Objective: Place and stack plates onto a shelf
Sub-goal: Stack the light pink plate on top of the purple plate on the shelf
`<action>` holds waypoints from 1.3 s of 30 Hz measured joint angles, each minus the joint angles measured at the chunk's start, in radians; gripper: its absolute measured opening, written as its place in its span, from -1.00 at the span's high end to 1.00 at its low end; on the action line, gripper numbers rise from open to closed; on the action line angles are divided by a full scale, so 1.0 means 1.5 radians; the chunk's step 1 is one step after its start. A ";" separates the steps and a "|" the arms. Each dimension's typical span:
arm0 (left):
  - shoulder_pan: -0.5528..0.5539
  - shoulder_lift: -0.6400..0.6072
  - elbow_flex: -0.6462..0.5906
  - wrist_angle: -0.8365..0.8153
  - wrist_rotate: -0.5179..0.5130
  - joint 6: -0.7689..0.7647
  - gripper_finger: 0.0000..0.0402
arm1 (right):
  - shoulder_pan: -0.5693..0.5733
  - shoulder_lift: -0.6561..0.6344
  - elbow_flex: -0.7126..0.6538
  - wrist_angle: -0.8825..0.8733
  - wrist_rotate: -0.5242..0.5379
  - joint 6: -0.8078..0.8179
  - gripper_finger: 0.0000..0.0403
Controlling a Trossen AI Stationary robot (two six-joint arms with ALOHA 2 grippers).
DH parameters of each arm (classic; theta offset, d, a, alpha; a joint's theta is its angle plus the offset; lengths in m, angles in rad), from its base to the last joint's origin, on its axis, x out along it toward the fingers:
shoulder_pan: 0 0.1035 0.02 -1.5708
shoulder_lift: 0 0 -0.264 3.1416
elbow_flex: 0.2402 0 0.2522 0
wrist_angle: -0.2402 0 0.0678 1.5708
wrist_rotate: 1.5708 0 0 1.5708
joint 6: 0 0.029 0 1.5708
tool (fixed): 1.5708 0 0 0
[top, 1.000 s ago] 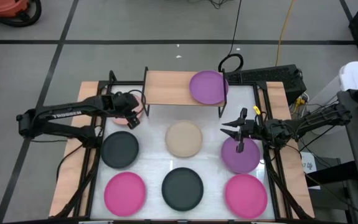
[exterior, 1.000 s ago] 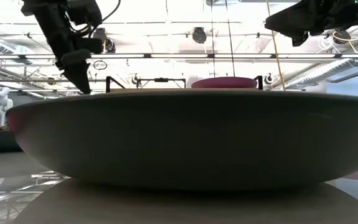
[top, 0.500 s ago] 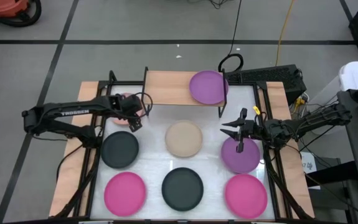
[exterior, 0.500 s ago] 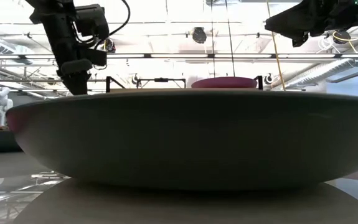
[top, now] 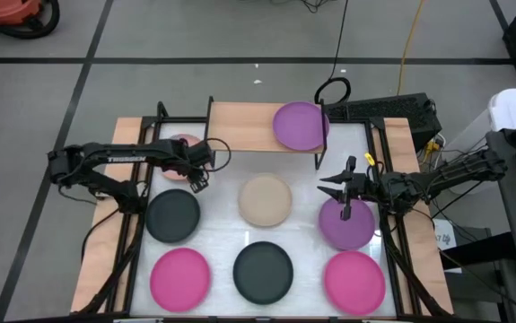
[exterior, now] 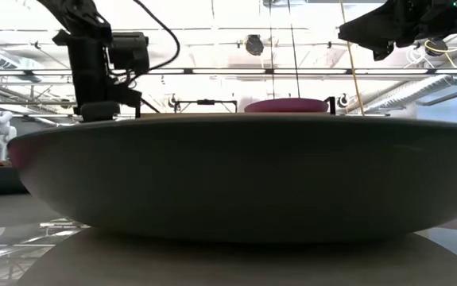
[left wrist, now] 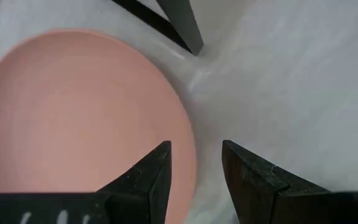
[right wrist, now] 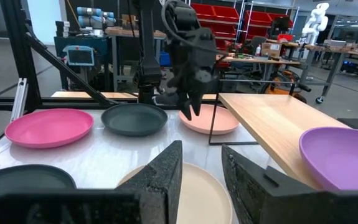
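My left gripper (top: pixel 198 179) points down, open, at the right edge of the light pink plate (top: pixel 179 172), which lies flat on the table left of the shelf (top: pixel 244 126). In the left wrist view its fingers (left wrist: pixel 196 149) stand astride the plate's rim (left wrist: pixel 188 134), one over the plate (left wrist: pixel 79 118), one over bare table; whether they touch, I cannot tell. One purple plate (top: pixel 300 126) lies on the shelf's right end. My right gripper (top: pixel 334 187) hangs open over the table, near the far edge of a second purple plate (top: pixel 345 224).
A beige plate (top: pixel 265 199), two dark grey plates (top: pixel 172 215) (top: pixel 262 272) and two hot pink plates (top: pixel 179 276) (top: pixel 354 280) lie flat on the white tabletop. The shelf's left half is bare wood. A black shelf leg (left wrist: pixel 179 25) stands close to the left gripper.
My left gripper has moved down toward the table and tipped from slanting to pointing straight down at the light pink plate's right edge. The plates have stayed where they were.
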 joint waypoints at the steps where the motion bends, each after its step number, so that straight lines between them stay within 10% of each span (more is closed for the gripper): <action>1: 0.000 0.009 0.000 -0.001 -0.012 0.001 0.27 | 0.000 0.000 0.000 0.000 0.000 0.000 0.51; 23: 0.008 0.026 -0.112 0.087 -0.059 -0.046 0.27 | 0.000 0.000 0.000 -0.010 0.000 0.005 0.51; 32: 0.008 0.024 -0.111 0.076 -0.052 -0.046 0.92 | 0.000 0.000 0.000 -0.010 0.000 0.012 0.51; 39: 0.009 -0.049 -0.087 -0.015 -0.091 -0.097 0.95 | 0.000 0.000 0.000 -0.010 0.000 0.011 0.51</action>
